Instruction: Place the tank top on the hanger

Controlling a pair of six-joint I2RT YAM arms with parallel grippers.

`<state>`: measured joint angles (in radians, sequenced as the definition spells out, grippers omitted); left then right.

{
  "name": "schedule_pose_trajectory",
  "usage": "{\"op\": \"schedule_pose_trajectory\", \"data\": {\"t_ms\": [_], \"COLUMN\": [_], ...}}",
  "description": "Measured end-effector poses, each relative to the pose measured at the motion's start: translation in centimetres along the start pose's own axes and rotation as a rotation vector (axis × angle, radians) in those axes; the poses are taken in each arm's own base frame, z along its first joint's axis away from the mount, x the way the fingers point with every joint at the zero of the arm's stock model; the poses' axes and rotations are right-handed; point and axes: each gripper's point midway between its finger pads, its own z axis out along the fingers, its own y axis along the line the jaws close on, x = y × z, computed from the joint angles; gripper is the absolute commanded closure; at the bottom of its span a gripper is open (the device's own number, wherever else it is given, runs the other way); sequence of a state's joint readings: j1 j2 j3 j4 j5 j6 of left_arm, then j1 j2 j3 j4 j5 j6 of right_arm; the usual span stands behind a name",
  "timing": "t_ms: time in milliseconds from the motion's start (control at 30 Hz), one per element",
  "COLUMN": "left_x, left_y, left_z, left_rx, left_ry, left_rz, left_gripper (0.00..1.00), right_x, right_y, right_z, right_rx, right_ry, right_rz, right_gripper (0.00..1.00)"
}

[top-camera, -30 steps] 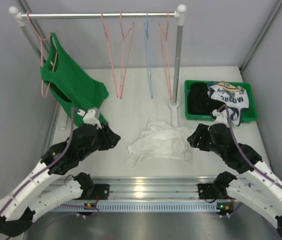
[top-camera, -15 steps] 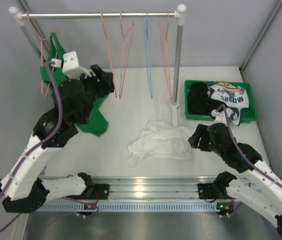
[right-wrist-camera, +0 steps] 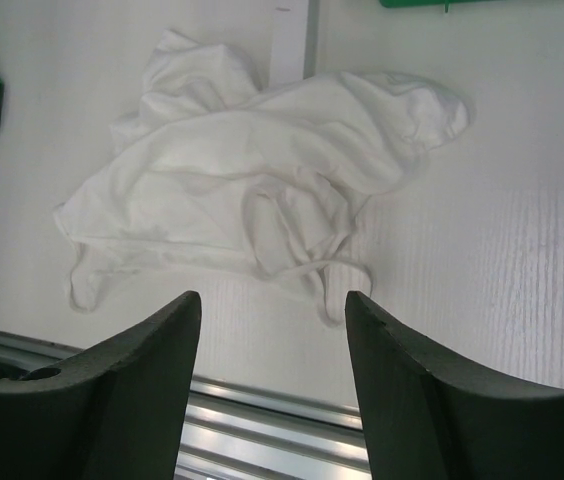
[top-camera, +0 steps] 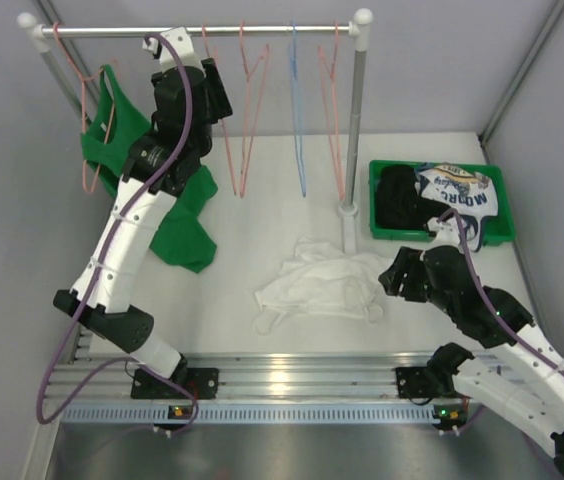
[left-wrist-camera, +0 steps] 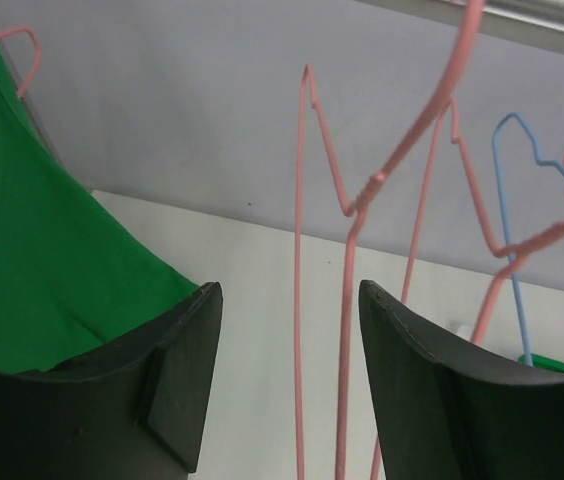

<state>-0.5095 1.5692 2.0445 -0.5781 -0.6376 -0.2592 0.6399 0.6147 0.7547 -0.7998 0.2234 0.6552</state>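
The white tank top (top-camera: 320,285) lies bunched up near the table's (top-camera: 262,215) front edge, our right jaws open beside it. Our left arm (top-camera: 127,235) has just swung up to the pink hanger (left-wrist-camera: 348,280), jaws now wide open, so we think grabbing it comes next.

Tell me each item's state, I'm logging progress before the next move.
tank top: crumpled on table, unhung
hanger: bare, hanging on rail
green tank top: hung on rail
blue hanger: bare on rail
left gripper: open, by hanger
right gripper: open over tank top
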Motion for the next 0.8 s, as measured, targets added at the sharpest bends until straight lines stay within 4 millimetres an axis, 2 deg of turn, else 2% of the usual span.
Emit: {"op": "schedule_pose_trajectory", "data": {"t_ms": [167, 567, 800], "left_x": [1.5, 4.7, 4.9], "left_y": [0.7, 0.1, 0.0], "left_z": [2.2, 2.5, 2.5], "left_rx": [0.007, 0.055, 0.068], "left_ry": [0.050, 0.139, 0.149], "left_rz": [0.023, 0.066, 0.073], "left_gripper": [0.42, 0.44, 0.47], "right_x": [0.1, 0.4, 1.1], "right_y": [-0.1, -0.1, -0.4], "right_z": [-0.2, -0.2, 0.2], "right_rx": [-0.003, -0.008, -0.003], "right_ry": [0.001, 0.009, 0.028], "right_rz": [0.000, 0.000, -0.004], "right_gripper": [0.40, 0.40, 0.40]}}
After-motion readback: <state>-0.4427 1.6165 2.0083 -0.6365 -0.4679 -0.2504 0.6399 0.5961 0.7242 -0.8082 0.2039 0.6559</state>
